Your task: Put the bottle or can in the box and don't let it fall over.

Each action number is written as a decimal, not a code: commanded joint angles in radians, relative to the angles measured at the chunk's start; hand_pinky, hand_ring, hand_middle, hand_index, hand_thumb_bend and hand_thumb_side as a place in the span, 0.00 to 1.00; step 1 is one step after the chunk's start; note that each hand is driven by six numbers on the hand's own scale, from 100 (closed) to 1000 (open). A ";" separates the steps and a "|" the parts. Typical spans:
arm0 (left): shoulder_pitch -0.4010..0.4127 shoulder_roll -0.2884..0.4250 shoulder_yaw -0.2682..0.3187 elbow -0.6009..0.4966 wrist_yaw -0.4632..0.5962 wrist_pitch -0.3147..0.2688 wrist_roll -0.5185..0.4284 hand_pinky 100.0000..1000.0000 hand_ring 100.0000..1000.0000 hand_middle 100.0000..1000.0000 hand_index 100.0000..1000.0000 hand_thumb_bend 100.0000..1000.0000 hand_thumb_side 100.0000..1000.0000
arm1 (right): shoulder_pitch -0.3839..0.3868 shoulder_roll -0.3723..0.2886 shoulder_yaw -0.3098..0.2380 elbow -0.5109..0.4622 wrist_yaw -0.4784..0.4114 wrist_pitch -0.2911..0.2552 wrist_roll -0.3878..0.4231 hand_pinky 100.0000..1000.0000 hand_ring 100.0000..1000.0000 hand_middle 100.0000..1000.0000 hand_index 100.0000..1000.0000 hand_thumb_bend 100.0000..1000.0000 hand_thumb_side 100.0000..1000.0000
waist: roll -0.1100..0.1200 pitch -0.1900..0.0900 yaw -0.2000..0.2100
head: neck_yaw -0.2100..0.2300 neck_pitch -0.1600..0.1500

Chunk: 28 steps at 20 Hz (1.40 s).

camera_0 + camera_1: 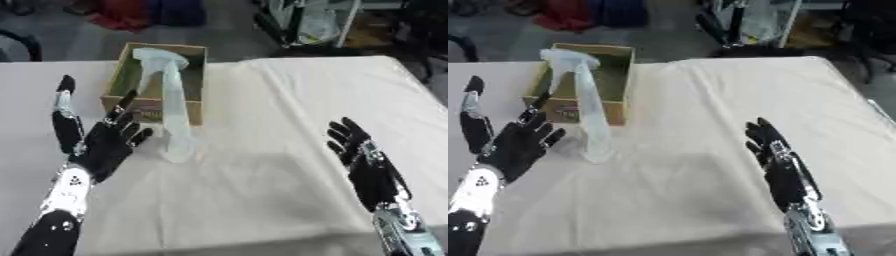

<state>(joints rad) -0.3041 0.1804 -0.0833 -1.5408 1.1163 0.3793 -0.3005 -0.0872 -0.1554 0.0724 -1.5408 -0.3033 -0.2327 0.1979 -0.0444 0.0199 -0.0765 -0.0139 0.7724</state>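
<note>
A pale translucent bottle (173, 107) looks smeared. Its base is on the white cloth just in front of the box, and its top rises in front of the box's opening. The brown cardboard box (203, 85) stands open at the back left of the table. My left hand (105, 145) is open with straight fingers, just left of the bottle's lower part; no finger curls round it. My right hand (779, 172) hovers open at the lower right, fingers up, far from the bottle.
A creased white cloth (280, 115) covers the table. The table's far edge runs just behind the box, and its right edge slants down at the far right. Beyond it lie a grey floor, red and blue bundles (144, 12) and metal frames.
</note>
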 commanded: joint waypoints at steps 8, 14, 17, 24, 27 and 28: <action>-0.070 0.024 -0.045 -0.040 0.095 0.039 0.029 0.50 0.15 0.15 1.00 0.47 0.97 | -0.012 -0.015 -0.002 -0.027 -0.013 0.001 0.000 1.00 0.99 0.88 0.98 0.00 0.78 | 0.001 -0.017 -0.006 | -0.007 -0.002; -0.085 0.024 -0.057 -0.046 0.098 0.046 0.040 0.50 0.15 0.15 1.00 0.47 0.97 | -0.012 -0.017 -0.014 -0.027 -0.021 -0.001 -0.011 1.00 0.99 0.85 0.98 0.00 0.77 | 0.001 -0.018 -0.009 | -0.009 -0.002; -0.096 0.020 -0.064 -0.048 0.101 0.050 0.045 0.50 0.15 0.15 1.00 0.47 0.97 | -0.012 -0.018 -0.027 -0.028 -0.018 -0.005 -0.019 1.00 0.98 0.83 0.97 0.00 0.77 | 0.000 -0.018 -0.012 | -0.009 -0.002; -0.122 0.013 -0.070 -0.056 0.120 0.048 0.061 0.50 0.15 0.15 1.00 0.47 0.96 | -0.011 -0.020 -0.051 -0.030 -0.009 -0.012 -0.042 1.00 0.98 0.84 0.97 0.00 0.77 | -0.003 -0.021 -0.016 | -0.009 -0.002; -0.133 0.010 -0.065 -0.064 0.139 0.041 0.069 0.50 0.16 0.15 1.00 0.47 0.95 | -0.010 -0.020 -0.056 -0.029 -0.004 -0.013 -0.050 1.00 0.98 0.84 0.97 0.00 0.77 | -0.003 -0.022 -0.017 | -0.011 -0.002; -0.136 0.009 -0.062 -0.067 0.145 0.037 0.071 0.50 0.16 0.15 1.00 0.47 0.95 | -0.010 -0.019 -0.056 -0.029 -0.002 -0.013 -0.051 1.00 0.98 0.84 0.97 0.00 0.77 | -0.003 -0.023 -0.017 | -0.011 -0.002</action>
<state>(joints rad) -0.4171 0.1847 -0.1502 -1.5831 1.2498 0.4206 -0.2335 -0.0874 -0.1555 0.0247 -1.5410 -0.3118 -0.2442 0.1525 -0.0482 0.0132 -0.0928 -0.0210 0.7724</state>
